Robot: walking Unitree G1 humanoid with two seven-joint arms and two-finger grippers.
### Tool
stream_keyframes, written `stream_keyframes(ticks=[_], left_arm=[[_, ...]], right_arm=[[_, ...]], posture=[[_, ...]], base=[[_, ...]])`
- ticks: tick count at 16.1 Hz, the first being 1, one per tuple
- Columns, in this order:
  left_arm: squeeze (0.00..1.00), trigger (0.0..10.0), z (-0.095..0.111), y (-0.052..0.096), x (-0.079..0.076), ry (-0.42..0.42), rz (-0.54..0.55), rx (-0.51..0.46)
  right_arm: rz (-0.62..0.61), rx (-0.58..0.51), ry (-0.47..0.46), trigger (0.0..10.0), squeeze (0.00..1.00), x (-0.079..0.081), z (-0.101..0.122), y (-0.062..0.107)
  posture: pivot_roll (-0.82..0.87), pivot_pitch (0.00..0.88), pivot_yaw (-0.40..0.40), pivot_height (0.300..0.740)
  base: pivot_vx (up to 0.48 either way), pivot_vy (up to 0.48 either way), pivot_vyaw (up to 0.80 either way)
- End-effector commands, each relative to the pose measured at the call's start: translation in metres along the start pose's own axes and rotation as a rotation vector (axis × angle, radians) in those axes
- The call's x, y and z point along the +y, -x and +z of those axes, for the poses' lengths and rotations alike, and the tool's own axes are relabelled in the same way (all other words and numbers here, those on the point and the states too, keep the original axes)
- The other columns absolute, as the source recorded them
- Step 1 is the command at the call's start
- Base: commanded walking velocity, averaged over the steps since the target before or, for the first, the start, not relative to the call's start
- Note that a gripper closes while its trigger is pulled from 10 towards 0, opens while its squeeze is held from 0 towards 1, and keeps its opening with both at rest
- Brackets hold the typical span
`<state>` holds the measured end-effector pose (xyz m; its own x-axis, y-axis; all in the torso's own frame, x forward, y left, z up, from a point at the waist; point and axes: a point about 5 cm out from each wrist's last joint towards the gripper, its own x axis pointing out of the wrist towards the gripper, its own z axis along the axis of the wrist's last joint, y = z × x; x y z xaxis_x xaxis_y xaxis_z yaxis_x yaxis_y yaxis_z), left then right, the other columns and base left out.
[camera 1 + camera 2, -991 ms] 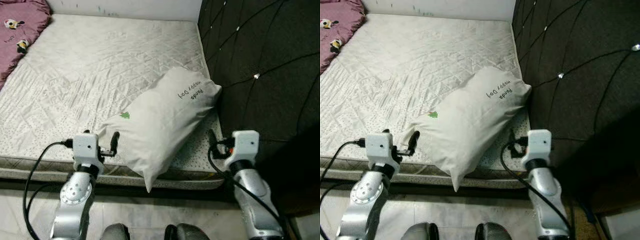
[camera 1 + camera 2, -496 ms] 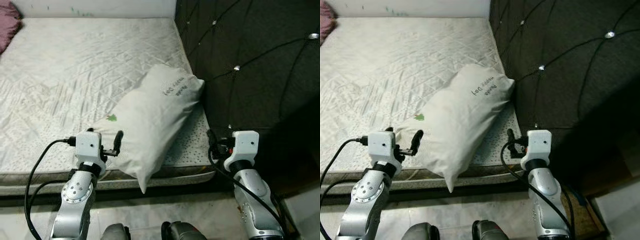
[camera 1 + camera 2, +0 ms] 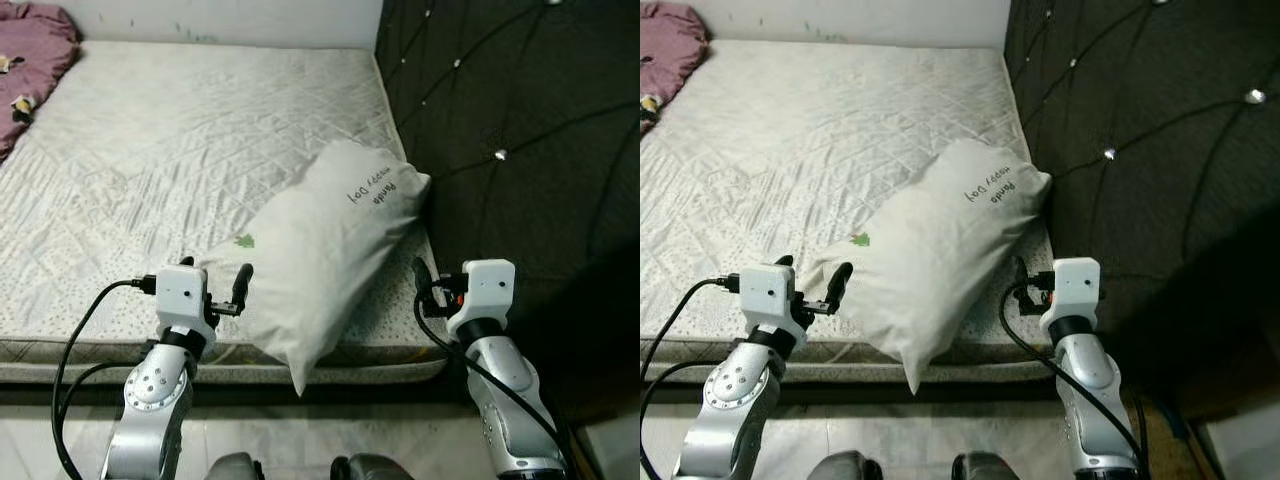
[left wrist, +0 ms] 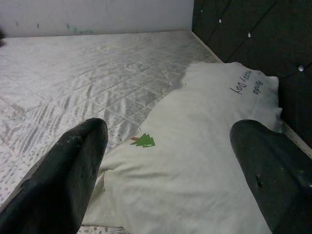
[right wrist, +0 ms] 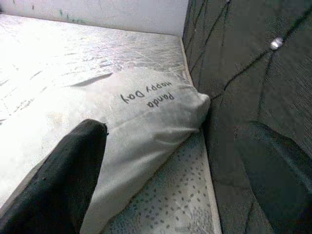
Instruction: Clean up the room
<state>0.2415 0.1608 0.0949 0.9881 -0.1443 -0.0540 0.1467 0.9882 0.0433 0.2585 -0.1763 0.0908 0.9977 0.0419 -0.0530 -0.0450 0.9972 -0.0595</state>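
Swinging back leftward, the head camera shows both end effectors, left (image 3: 240,285) and right (image 3: 420,275), released beside the white pillow (image 3: 325,255) at center frame, whose corner overhangs the bed (image 3: 150,150) edge and could slide off if nudged.

The bed (image 3: 150,150) takes up the left and centre of the frame, with the headboard (image 3: 520,130) standing along its right side. A pillow (image 3: 325,255) lies on the bed's lower right part, one end against the headboard, the other hanging past the near edge. A blanket (image 3: 30,50) sits in the upper left corner. The left claw (image 3: 215,290) is just left of the pillow, the right claw (image 3: 425,280) just right of it.
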Motion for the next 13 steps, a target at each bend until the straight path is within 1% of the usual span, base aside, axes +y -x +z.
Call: stream_keyframes(ticks=[1, 7, 9, 13], left_arm=[[0.0, 10.0, 0.0039, 0.0006, -0.0008, 0.001, -0.007, -0.014], [0.0, 10.0, 0.0042, -0.0017, -0.0012, 0.001, -0.012, -0.011], [0.0, 10.0, 0.0031, -0.0019, -0.001, 0.006, 0.001, -0.002], [0.0, 10.0, 0.0027, -0.0025, -0.0019, 0.013, 0.005, 0.0]], right_arm=[[0.002, -0.001, 0.009, 10.0, 0.0, -0.0013, 0.0009, -0.0008], [0.004, 0.005, 0.022, 10.0, 0.0, -0.0015, 0.0006, -0.003], [0.0, 0.006, 0.025, 10.0, 0.0, -0.0031, -0.0003, -0.0027], [-0.008, 0.041, 0.069, 10.0, 0.0, -0.0053, -0.0049, -0.0041]], posture=[[0.0, 0.109, -0.017, 0.74], [0.0, 0.119, -0.021, 0.74], [0.0, 0.117, -0.022, 0.74], [0.0, 0.118, -0.026, 0.74]], base=[[0.368, 0.0, 0.0], [0.352, 0.0, 0.0], [0.0, 0.0, 0.0], [0.0, 0.0, 0.0]])
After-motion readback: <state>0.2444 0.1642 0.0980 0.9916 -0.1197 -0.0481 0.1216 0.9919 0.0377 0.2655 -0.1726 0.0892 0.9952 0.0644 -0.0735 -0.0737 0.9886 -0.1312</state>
